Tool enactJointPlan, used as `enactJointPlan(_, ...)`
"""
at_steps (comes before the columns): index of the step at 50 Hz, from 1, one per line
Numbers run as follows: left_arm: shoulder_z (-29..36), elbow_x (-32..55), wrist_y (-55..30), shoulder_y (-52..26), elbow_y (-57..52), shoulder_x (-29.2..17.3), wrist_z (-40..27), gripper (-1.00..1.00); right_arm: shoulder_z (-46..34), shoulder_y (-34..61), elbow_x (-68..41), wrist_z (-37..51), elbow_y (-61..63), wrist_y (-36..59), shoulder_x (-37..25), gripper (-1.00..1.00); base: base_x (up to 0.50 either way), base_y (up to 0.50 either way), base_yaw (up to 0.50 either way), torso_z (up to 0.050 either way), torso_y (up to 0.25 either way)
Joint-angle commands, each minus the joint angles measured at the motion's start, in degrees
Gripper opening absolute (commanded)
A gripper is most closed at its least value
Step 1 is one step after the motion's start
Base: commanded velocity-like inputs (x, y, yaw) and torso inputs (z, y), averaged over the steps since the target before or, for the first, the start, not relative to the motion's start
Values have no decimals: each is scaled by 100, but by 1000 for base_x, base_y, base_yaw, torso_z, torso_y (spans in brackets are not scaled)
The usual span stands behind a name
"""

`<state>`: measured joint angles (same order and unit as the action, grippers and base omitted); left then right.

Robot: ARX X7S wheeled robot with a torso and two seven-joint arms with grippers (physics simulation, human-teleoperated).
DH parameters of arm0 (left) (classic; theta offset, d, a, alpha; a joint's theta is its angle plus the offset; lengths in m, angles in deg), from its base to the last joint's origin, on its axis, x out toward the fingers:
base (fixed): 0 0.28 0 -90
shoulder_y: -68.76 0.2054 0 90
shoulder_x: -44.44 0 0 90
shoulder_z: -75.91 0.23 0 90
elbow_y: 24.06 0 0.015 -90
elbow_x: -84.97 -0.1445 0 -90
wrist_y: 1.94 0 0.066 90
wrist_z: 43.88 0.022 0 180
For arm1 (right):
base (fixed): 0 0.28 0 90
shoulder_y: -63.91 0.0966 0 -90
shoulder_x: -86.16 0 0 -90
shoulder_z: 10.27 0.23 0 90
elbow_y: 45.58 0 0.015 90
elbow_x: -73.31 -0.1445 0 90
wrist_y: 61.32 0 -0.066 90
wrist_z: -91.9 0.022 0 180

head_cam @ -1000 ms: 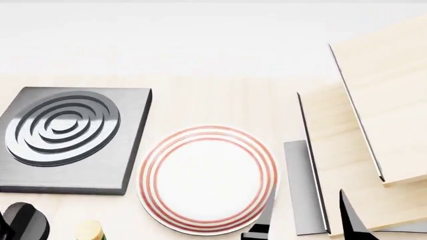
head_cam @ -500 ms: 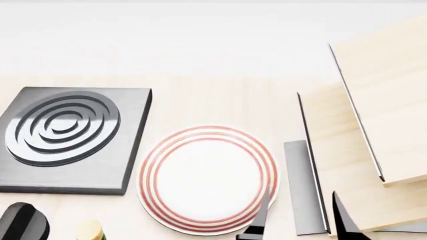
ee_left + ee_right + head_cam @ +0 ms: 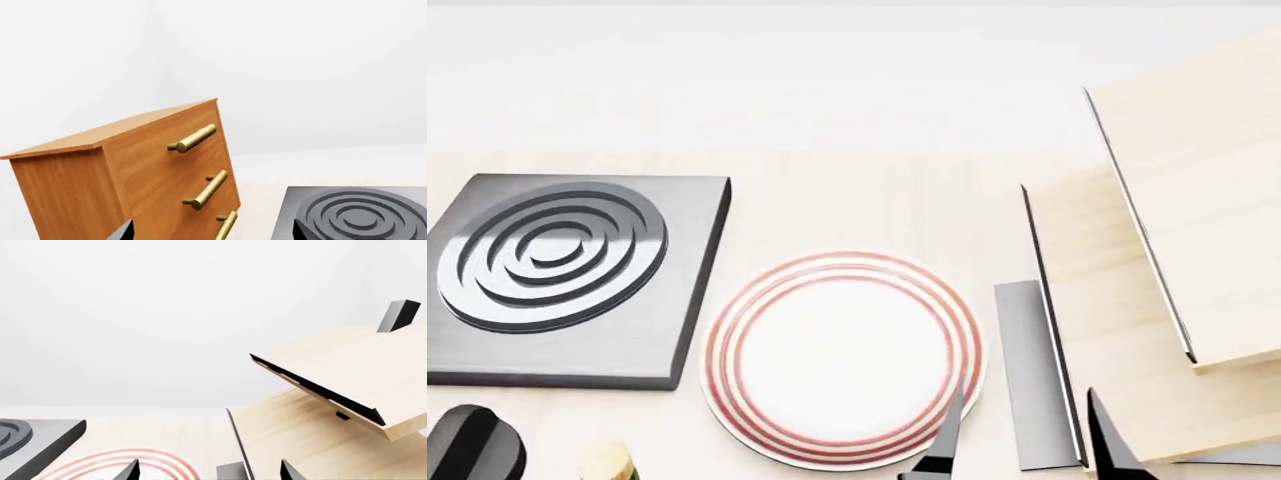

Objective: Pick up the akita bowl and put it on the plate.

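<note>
The plate (image 3: 843,358), white with thin red rings, lies flat on the pale wooden table in the head view. Part of its rim (image 3: 120,462) shows in the right wrist view. My right gripper (image 3: 1022,455) is open at the bottom edge, one finger (image 3: 941,448) over the plate's right rim and the other (image 3: 1105,440) by the wooden unit. Between its tips (image 3: 209,475) there is nothing. My left gripper (image 3: 212,235) is open too, with only its fingertips showing. The akita bowl is out of view.
A dark grey square stove burner (image 3: 561,270) with raised rings sits left of the plate. A light wooden shelf unit (image 3: 1174,260) with dark edges and a grey panel (image 3: 1034,370) stands at the right. The left wrist view shows a brown drawer cabinet (image 3: 133,170) with brass handles.
In the head view the right gripper's fingers have shifted a little to the left, nearer the plate's rim. The left gripper has moved out of that view at the bottom left. Nothing else has moved.
</note>
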<state>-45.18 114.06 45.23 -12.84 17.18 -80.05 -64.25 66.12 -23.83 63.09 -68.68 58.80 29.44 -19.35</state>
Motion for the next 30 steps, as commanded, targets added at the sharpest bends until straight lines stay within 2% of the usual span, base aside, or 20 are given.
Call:
enactJointPlan(1,-377,143,-351,-37,180,-230,-37,100,-41,9,6,17,-49,-35,-10,100,0,0,0,0,0)
enactJointPlan(21,-390,486,-1089,121,799,-539,221,100,-82,15,-10,63,-22,-34,-40,100,0,0,0,0,0)
enactJointPlan(23,-336,340,-917,229,859,-560,273,100,-85,14,-18,64,-18,-37,-43,100,0,0,0,0,0)
enactJointPlan(30,-402,432,-1109,290,941,-593,304,100,-108,16,-14,79,-37,-41,-51,100,0,0,0,0,0)
